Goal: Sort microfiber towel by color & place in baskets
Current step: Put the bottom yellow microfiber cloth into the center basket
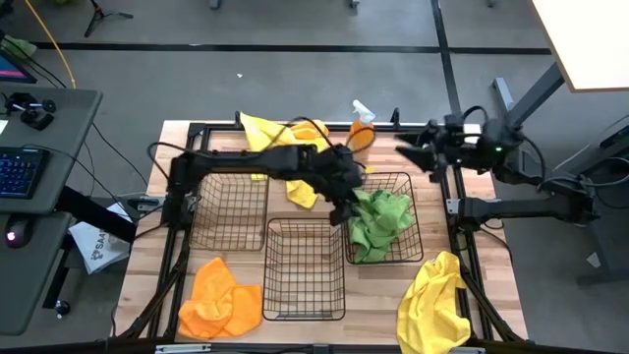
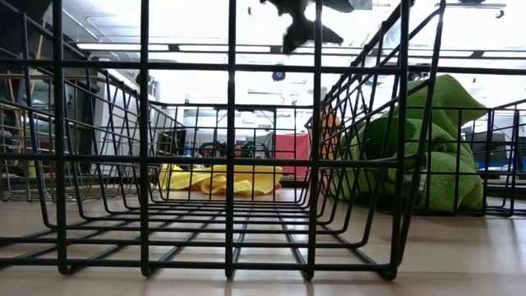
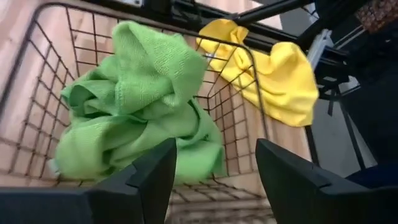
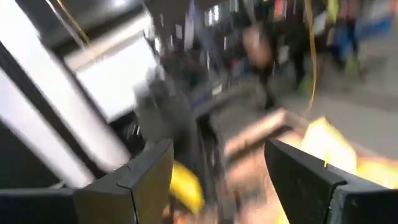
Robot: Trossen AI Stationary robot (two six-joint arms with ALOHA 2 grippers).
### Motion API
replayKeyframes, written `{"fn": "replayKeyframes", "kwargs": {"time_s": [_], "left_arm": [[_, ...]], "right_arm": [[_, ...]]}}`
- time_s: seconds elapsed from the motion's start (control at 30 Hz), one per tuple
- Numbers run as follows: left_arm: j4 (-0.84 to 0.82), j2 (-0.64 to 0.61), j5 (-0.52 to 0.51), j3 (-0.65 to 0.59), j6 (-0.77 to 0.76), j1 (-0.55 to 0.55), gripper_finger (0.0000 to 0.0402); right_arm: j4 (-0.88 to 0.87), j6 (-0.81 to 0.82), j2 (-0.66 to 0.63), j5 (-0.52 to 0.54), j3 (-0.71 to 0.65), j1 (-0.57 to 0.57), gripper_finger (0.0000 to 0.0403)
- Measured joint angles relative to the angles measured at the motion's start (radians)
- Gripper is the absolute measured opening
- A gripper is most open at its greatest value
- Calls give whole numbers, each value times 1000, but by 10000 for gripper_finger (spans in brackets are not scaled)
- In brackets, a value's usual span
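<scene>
Lime green towels (image 1: 379, 220) lie bunched in the right basket (image 1: 411, 187), also seen in the left wrist view (image 3: 134, 118) and the low view (image 2: 444, 152). My left gripper (image 1: 342, 208) (image 3: 214, 177) hovers open above that basket's left wall, touching nothing. My right gripper (image 1: 408, 155) (image 4: 217, 180) is open and raised near the table's far right corner. A yellow towel (image 1: 285, 157) lies at the far side, partly under the left arm; another (image 1: 432, 300) lies on the near right. Orange towels (image 1: 221, 295) lie on the near left. The middle basket (image 1: 305, 295) and the left basket (image 1: 231, 236) hold nothing.
An orange spray bottle with a white trigger (image 1: 362, 130) stands at the far edge behind the right basket. Black frame rails (image 1: 462, 231) run around the table. Cables trail over the far side. A desk with a keyboard (image 1: 20, 167) stands to the left.
</scene>
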Motion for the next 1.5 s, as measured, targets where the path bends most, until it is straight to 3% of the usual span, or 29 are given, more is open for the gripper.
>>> {"fn": "replayKeyframes", "kwargs": {"time_s": [0.17, 0.4, 0.57, 0.77, 0.93, 1.1, 1.27, 1.5], "left_arm": [[18, -178, -18, -77, -15, -49, 197], [148, -491, -204, -314, -13, -122, 197], [270, -710, -249, -531, -105, -124, 196], [405, -881, -387, -727, -163, -123, 196], [469, -942, -396, -792, -163, -122, 196], [478, -958, -397, -792, -164, -114, 196], [487, -957, -405, -792, -214, -98, 196], [489, -957, -405, -792, -174, -84, 196]], "right_arm": [[-126, 139, 25, -131, 0, 84, 249], [-101, 262, 162, -98, 0, 343, 249], [-143, 504, 248, -257, 0, 523, 249], [-226, 791, 323, -215, 0, 755, 249], [-386, 1084, 428, -136, 0, 914, 249], [-573, 1393, 583, -189, 0, 1017, 249], [-526, 1525, 728, -272, 0, 1083, 249], [-471, 1615, 882, -280, 0, 1121, 249]]}}
